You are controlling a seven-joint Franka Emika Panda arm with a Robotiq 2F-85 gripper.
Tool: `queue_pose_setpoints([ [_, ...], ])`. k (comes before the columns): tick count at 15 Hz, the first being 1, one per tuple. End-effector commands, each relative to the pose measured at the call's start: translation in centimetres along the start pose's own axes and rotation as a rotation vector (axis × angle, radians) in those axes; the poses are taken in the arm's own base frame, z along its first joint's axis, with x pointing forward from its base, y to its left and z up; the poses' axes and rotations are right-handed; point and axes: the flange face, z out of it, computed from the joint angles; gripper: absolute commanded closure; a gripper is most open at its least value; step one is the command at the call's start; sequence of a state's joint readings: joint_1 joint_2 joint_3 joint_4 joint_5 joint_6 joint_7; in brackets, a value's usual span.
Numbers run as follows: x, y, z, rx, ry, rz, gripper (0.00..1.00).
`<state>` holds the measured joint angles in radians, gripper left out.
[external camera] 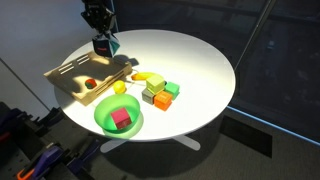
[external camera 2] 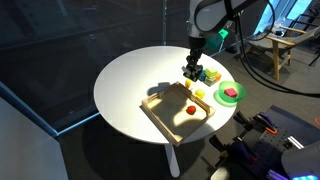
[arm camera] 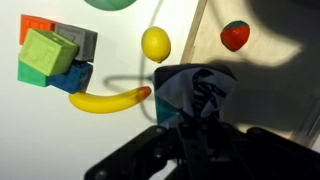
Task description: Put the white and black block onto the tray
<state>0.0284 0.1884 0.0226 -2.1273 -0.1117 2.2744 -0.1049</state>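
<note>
Wrist view puts the small, cube-like white and black block (arm camera: 200, 88) right in the middle, pinched between the dark jaws of the Robotiq gripper (arm camera: 200, 115). They are drawn in narrow against its sides so it can be carried without slipping. From where I stand the block hangs clear of the round white tabletop (external camera: 190, 60), lifted over one rim of the shallow rectangular light wooden tray (arm camera: 285, 95), partly above the tray floor and partly above bare tabletop. I judge the carry nearly done, with a small shift inward and a lowering left before letting go. A small red strawberry-like fruit (arm camera: 235, 35) lies on the tray, so the block wants an open patch beside it. Off the tray, and no part of the job, lie a yellow lemon (arm camera: 155, 44), a yellow banana (arm camera: 108, 98) and a cluster of coloured cubes (arm camera: 50, 55), green and orange among them. The round green bowl (external camera: 100, 112) holds a pink cube (external camera: 121, 119). In both exterior views the arm comes down from above, which should keep the block level for a flat set-down.
</note>
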Motion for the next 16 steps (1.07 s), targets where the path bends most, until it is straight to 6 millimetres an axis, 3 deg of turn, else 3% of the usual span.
queue_pose_setpoints([
  [1,1.4,-1.9,0.0,-0.007,0.002,-0.021,0.95],
  [8,4.0,-4.3,3.3,-0.023,-0.044,-0.062,0.95],
  [16,5.2,-6.2,7.8,-0.036,-0.102,0.005,0.96],
])
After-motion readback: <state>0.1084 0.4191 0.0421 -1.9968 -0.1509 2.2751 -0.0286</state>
